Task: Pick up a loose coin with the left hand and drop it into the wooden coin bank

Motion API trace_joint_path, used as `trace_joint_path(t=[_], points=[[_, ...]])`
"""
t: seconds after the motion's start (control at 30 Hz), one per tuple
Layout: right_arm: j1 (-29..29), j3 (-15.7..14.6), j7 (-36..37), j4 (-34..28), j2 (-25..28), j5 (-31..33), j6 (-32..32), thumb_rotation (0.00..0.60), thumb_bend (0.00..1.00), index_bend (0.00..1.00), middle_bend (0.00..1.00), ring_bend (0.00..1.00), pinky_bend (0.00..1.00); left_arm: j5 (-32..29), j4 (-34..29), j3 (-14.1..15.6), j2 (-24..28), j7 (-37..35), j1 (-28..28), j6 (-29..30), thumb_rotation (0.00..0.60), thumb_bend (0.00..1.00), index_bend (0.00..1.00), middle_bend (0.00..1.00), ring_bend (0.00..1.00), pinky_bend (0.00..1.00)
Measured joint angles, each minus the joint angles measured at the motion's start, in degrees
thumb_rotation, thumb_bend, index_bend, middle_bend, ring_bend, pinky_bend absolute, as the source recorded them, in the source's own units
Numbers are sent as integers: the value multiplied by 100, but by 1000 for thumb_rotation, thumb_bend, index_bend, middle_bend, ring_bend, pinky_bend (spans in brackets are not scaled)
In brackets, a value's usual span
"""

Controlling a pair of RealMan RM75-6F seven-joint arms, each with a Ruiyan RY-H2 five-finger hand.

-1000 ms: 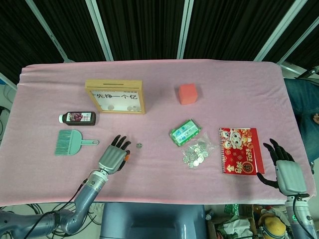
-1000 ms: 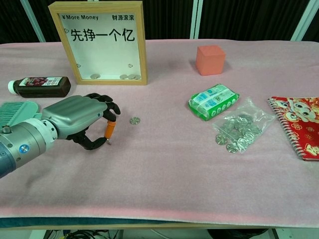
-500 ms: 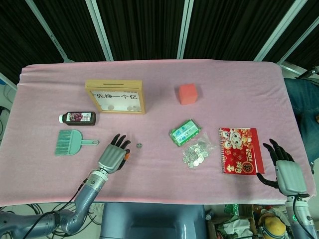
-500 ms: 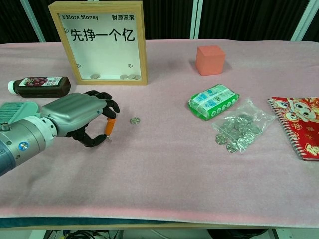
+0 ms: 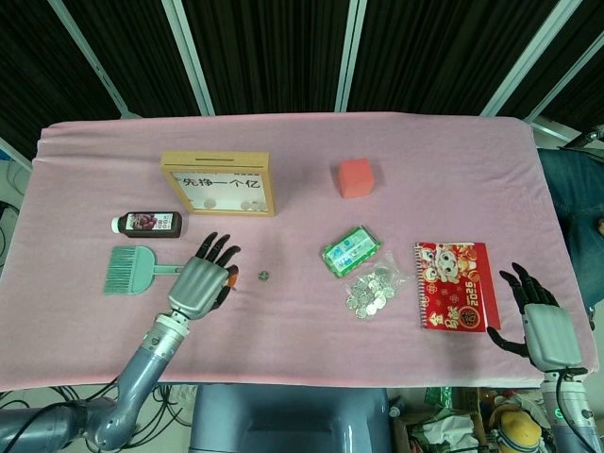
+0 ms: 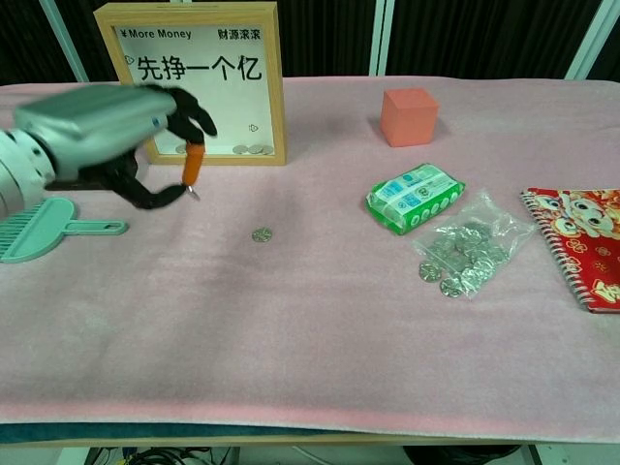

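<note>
The left robot hand (image 6: 102,126) is motion-blurred; the notebook (image 6: 584,247) is cut off at the edge.

I am holding my left hand (image 6: 107,136) up on the left with curled, empty fingers, while my right hand (image 5: 540,321) is held open, near right.

On the white front panel of the wooden coin bank (image 6: 190,83), "¥More Money" is printed at the upper left, "财源滚滚" at the upper right, and "先挣一个亿" in large black characters beneath. The year "2026" is shown in gold on the red notebook (image 5: 455,284) in the head view. Printing is carried by the dark bottle's (image 5: 147,224) label and the green packet (image 6: 415,198), but it cannot be read.
</note>
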Motion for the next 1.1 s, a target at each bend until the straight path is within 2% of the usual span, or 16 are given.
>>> trace_joint_path(t=[0.13,0.27,0.4,0.53,0.67,0.8,0.97,1.1], points=[[-2,13,-15,-14,-6,37,0,600,146,139,22,102,193,-254,-840,-336,745,368,-68,110,600,466,615,183,0,0],[-2,11,-33,-43,-8,47,-10,600,147,140,22,102,194,-819,-1436,-745,1512,582,-190,123,600,466,615,183,0,0],[-10,12,-35,-70,-24,97,-21,600,147,140,22,101,194,-1761,-1722,-1179,2095,656,-416,-2,600,466,614,183,0,0],[-8,35,-38,-103,-31,176,-53,600,148,139,22,102,194,-2770,-1756,-1562,2598,750,-793,-190,600,466,614,184,0,0],[-10,48,-39,-104,-20,182,-39,600,149,140,22,101,194,-3727,-1578,-1855,2967,818,-1285,-453,600,466,615,185,0,0],[-12,52,-53,-95,-23,186,-33,600,151,140,23,101,193,-4496,-1065,-2043,3213,837,-1842,-872,600,466,615,183,0,0],[-13,68,-95,-71,-48,188,0,600,151,140,24,101,194,-4940,-267,-2021,3255,856,-2324,-1387,600,466,614,179,0,0],[-20,82,-121,-74,-66,244,3,600,151,140,24,102,194,-5537,513,-1824,3172,950,-2835,-1920,600,466,610,175,0,0]])
